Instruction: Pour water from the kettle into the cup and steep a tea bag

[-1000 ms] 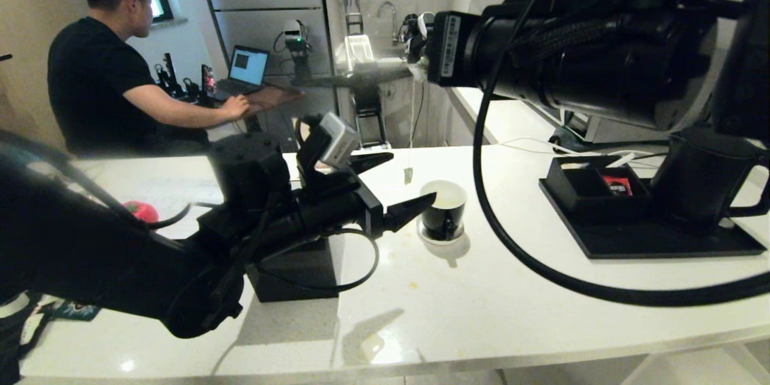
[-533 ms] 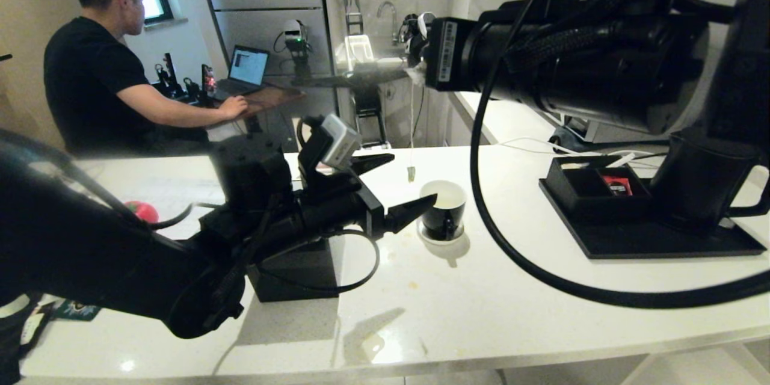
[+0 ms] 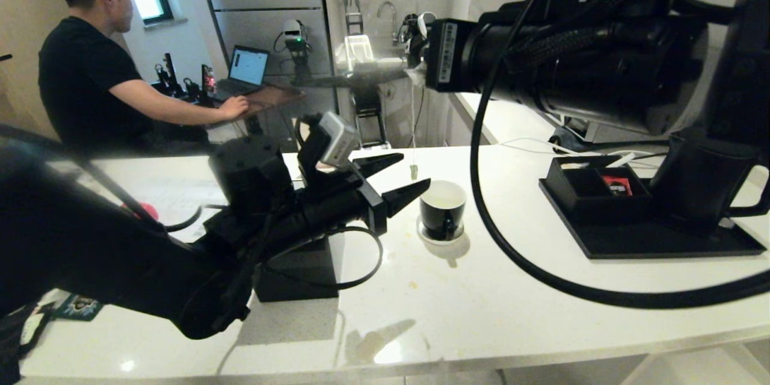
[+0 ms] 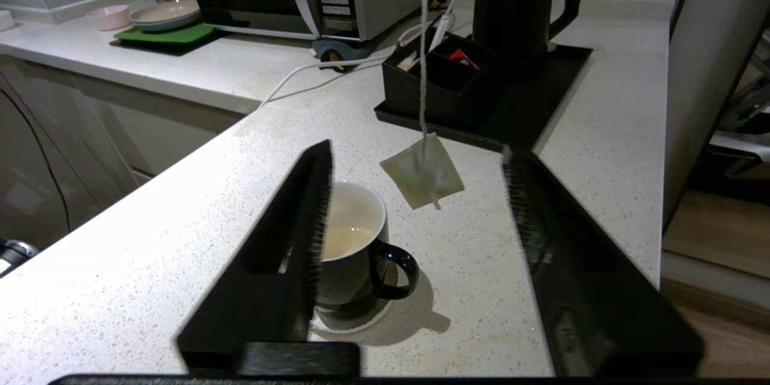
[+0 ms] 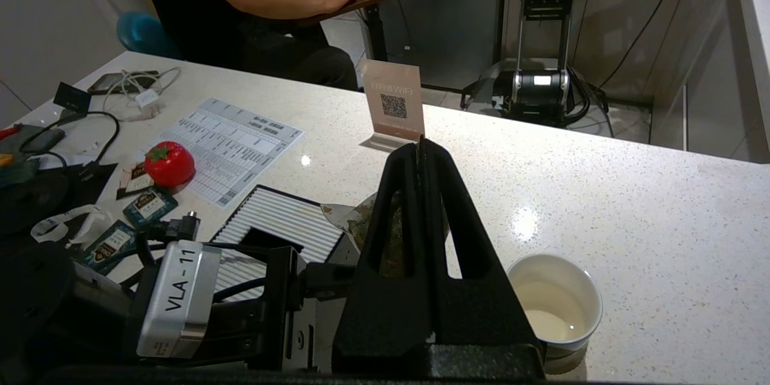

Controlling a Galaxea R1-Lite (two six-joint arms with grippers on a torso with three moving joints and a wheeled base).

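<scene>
Head view high, looking down; wrist views close; all share cup (image 3: 443, 209).

"VLA-11" runs along the silver wrist camera housing (image 5: 174, 298). A pale stand-up card (image 5: 392, 103) on the counter carries "WIFI" – characters before it unreadable – above a QR code. Printed sheet (image 5: 234, 147): illegible.

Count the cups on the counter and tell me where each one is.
1: the cup stands on its saucer on the white counter, just beyond the left gripper. The arms may hide others.
</scene>
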